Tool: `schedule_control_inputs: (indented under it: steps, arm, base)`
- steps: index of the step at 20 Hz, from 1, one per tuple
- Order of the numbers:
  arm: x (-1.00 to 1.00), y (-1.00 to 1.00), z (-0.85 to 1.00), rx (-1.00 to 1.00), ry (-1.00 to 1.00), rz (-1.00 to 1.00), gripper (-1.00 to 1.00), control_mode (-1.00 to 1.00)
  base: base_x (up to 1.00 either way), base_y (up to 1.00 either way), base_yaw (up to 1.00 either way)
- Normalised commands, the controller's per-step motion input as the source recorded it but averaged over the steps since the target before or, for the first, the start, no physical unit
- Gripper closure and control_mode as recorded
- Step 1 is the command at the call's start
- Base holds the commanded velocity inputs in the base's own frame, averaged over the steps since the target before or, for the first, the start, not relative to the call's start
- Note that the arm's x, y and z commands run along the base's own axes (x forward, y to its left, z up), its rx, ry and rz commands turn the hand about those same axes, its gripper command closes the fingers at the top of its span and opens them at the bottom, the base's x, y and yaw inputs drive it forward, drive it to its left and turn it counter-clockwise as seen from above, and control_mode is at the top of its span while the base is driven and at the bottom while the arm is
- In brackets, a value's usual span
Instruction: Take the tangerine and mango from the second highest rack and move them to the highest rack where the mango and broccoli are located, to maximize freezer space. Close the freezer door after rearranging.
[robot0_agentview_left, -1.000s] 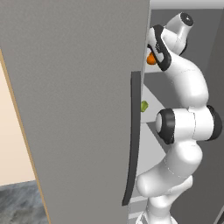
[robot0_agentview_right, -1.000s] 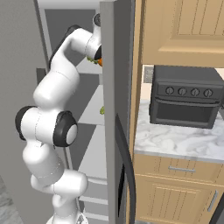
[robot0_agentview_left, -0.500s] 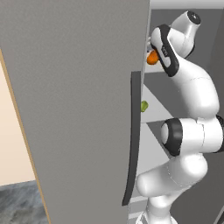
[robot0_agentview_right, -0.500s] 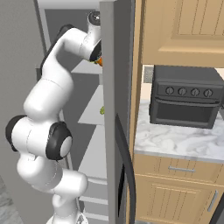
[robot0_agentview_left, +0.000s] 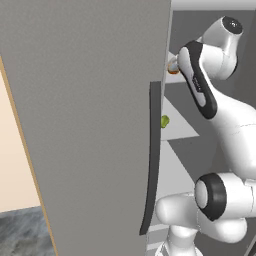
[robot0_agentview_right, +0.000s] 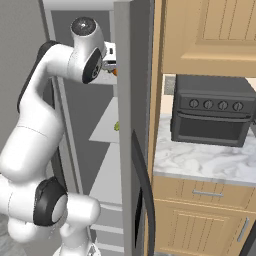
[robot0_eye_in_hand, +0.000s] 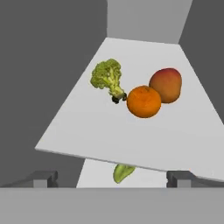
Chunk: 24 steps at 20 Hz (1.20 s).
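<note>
Two dark fingertips (robot0_eye_in_hand: 43, 178) of the claw (robot0_eye_in_hand: 112, 179) spread wide, holding nothing. Bright-orange round tangerine (robot0_eye_in_hand: 144, 101) resting on pale-grey highest rack (robot0_eye_in_hand: 87, 127), touching reddish-orange mango (robot0_eye_in_hand: 166, 85), green broccoli floret (robot0_eye_in_hand: 108, 78) just beside. Lime-green mango lump (robot0_eye_in_hand: 122, 172) down on second highest rack (robot0_eye_in_hand: 144, 177). Open grey freezer door (robot0_agentview_left: 90, 125) blocking much of the left base view. No readable writing.

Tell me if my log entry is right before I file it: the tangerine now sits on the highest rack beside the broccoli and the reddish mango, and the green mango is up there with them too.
Not quite. In the hand view the tangerine does sit on the highest rack beside the broccoli and the reddish mango. The green mango, though, lies on the rack below, seen past the top rack's front edge.
</note>
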Motion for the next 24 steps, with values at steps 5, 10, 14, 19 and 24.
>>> schedule_control_inputs:
  steps: [5,10,14,19,24]
  arm:
    - [-0.91,0.01,-0.2,-0.01,0.31,0.0,-1.0,-1.0]
    - [-0.29,0.0,-0.72,0.04,0.35,0.0,-1.0,-1.0]
    - [0.0,0.0,-0.83,0.19,0.17,0.0,-1.0,-1.0]
    - [0.21,0.0,-0.8,0.17,0.09,-0.03,-1.0,-1.0]
    - [0.33,0.0,-0.74,0.07,0.01,-0.09,-1.0,-1.0]
  base:
    - [0.0,0.0,0.0]
    - [0.0,0.0,0.0]
    - [0.0,0.0,0.0]
    - [0.0,0.0,0.0]
    - [0.0,0.0,0.0]
